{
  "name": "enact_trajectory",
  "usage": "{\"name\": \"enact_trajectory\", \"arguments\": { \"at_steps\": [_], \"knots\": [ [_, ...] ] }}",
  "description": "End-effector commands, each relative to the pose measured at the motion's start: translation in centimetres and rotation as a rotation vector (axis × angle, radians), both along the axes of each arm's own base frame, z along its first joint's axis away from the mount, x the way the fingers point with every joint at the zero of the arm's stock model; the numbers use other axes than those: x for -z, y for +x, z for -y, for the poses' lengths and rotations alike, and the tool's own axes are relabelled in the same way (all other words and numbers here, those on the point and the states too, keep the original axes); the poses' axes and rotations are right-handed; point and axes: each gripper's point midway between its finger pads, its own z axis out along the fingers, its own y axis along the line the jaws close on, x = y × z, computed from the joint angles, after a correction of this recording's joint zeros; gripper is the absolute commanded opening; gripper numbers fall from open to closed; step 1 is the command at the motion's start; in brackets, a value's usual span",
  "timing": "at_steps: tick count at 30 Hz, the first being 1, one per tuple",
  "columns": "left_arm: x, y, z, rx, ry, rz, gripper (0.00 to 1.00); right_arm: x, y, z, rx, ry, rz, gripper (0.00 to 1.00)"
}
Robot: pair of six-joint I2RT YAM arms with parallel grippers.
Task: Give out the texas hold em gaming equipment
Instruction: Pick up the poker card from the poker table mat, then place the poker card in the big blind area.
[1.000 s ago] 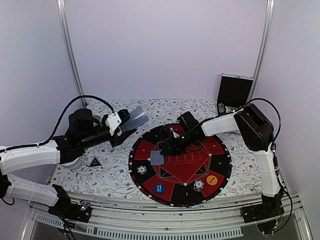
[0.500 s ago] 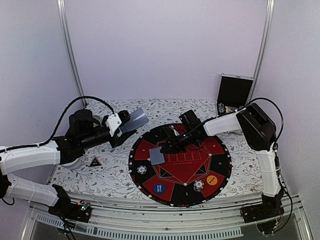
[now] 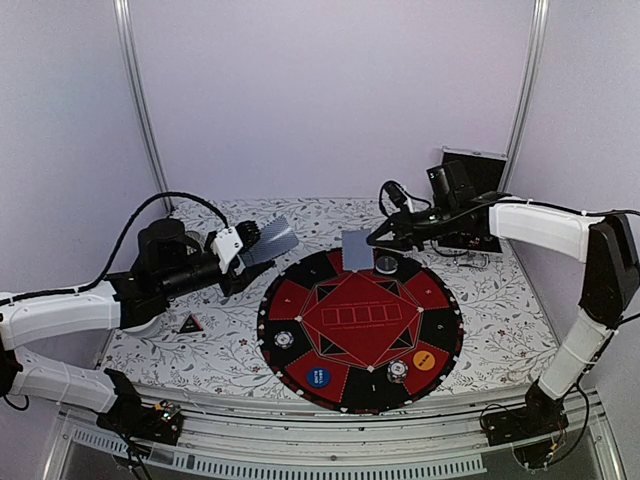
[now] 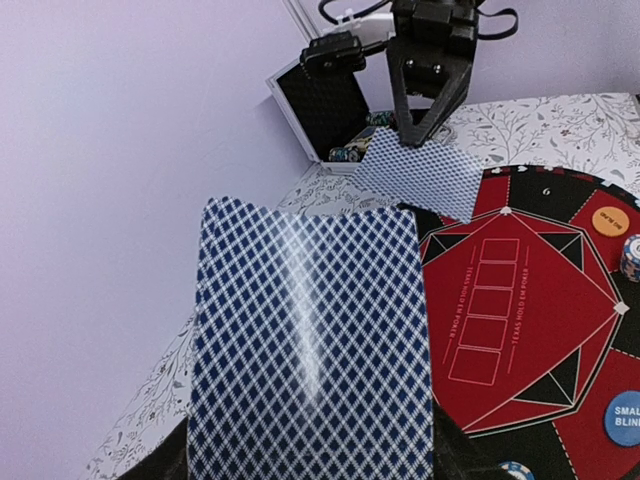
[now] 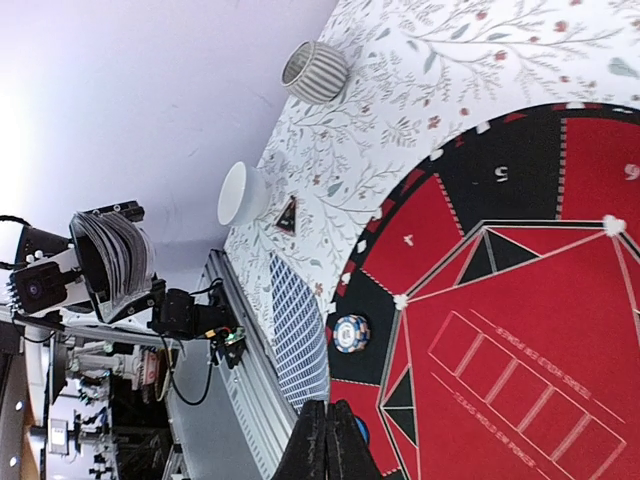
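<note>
My left gripper (image 3: 252,243) is shut on a stack of playing cards (image 3: 272,238), held up left of the round red-and-black mat (image 3: 345,390); their blue diamond backs (image 4: 310,340) fill the left wrist view and hide the jaws. My right gripper (image 3: 372,240) is shut on a single card (image 3: 357,250), which hangs above the mat's far edge. Seen at a slant in the right wrist view, that card (image 5: 300,330) sticks out beyond the closed fingertips (image 5: 318,432). Striped chips (image 3: 285,339) (image 3: 397,371), a blue disc (image 3: 318,377) and an orange disc (image 3: 424,360) lie on the mat's near half.
The open black case (image 3: 470,185) stands at the back right, behind the right arm. A ribbed grey cup (image 5: 313,72), a white bowl (image 5: 243,193) and a small black triangle (image 3: 190,323) are on the flowered cloth to the left. A dark round piece (image 3: 386,263) lies at the mat's far edge.
The right gripper closed on the card lying on the mat's left part, lifted it and carried it back to above the far edge. The left arm and its stack stayed still.
</note>
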Motion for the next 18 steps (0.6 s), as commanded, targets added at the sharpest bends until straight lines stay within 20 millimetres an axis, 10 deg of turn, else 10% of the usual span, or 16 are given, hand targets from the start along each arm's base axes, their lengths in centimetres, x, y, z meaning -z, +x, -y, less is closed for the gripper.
{"name": "enact_trajectory", "arguments": {
  "at_steps": [1, 6, 18],
  "knots": [
    [-1.0, -0.3, 0.1, 0.013, -0.037, 0.016, 0.57, 2.1, -1.1, 5.9, 0.081, -0.162, -0.030, 0.02],
    [-0.9, -0.2, 0.2, 0.015, -0.035, 0.013, 0.57, 2.4, -2.6, 9.9, 0.146, -0.224, -0.055, 0.02],
    [-0.7, -0.2, 0.1, 0.010, -0.030, 0.012, 0.57, 4.3, -4.8, 10.6, 0.106, -0.270, -0.127, 0.02]
  ]
}}
